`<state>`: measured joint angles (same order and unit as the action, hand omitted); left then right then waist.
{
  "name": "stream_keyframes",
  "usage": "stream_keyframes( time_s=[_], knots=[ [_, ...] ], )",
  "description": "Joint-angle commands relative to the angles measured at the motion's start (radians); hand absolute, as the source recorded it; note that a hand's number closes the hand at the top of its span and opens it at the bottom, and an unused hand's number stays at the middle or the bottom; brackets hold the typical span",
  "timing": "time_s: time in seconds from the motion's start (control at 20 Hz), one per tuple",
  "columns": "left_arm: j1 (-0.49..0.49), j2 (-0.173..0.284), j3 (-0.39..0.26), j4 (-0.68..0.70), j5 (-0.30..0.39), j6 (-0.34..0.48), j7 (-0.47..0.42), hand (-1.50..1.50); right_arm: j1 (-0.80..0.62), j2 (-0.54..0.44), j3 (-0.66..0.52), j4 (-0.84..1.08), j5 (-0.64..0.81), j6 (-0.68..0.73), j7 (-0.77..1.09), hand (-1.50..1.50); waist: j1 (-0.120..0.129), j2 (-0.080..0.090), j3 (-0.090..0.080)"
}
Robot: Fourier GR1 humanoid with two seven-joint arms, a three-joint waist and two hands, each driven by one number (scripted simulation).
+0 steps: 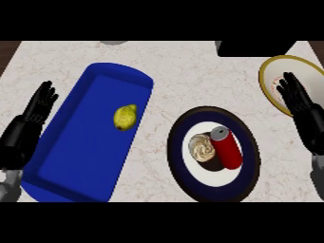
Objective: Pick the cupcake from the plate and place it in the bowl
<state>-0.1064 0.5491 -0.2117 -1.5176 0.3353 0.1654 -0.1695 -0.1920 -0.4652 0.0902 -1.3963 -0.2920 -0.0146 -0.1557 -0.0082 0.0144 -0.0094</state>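
The cupcake [204,151], cream swirl on a dark base, sits on a white plate with a dark blue rim [182,173] right of centre. A red can [226,148] lies on the same plate, touching the cupcake's right side. The bowl [322,85], white with a gold rim, stands at the far right. My right hand [301,102] is open over the bowl's front part, fingers straight and pointing away, well to the right of the cupcake. My left hand [34,111] is open at the left edge, resting, fingers up.
A long blue tray [73,161] lies left of centre with a yellow lemon [125,116] in it. A black object [252,47] sits at the counter's back right, a grey one [113,42] at the back edge. Dark wood shows past the counter's corners.
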Motion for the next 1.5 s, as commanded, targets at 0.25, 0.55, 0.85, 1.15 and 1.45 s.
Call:
stream_keyframes(
  time_s=[0.25, 0.55, 0.85, 1.15, 1.45],
  knots=[
    [-0.043, -0.082, -0.154, -0.072, -0.04, -0.054, 0.115, 0.0, 0.113, 0.234, 0.104, -0.234, 0.247, -0.468, 0.078, 1.5, -0.024, -0.025, 0.008],
    [-0.096, -0.181, -0.192, -0.021, -0.051, -0.056, 0.167, 0.0, 0.075, 0.342, 0.214, -0.021, 0.477, -0.635, 0.116, -1.5, 0.009, -0.012, 0.01],
    [-0.103, -0.175, -0.166, 0.027, -0.045, -0.09, 0.141, 0.0, -0.05, 0.144, 0.322, -0.055, 0.784, -0.515, 0.519, -1.5, 0.007, -0.015, 0.005],
    [-0.09, -0.191, -0.2, -0.031, -0.067, -0.073, 0.166, 0.0, -0.136, 0.03, 0.405, -0.048, 0.849, -0.161, 0.839, -1.5, 0.019, -0.021, 0.002],
    [-0.078, -0.192, -0.217, -0.026, -0.088, -0.073, 0.168, 0.0, -0.265, 0.101, 0.449, -0.103, 0.632, 0.25, 1.151, -1.5, 0.025, -0.02, 0.004]
  ],
)
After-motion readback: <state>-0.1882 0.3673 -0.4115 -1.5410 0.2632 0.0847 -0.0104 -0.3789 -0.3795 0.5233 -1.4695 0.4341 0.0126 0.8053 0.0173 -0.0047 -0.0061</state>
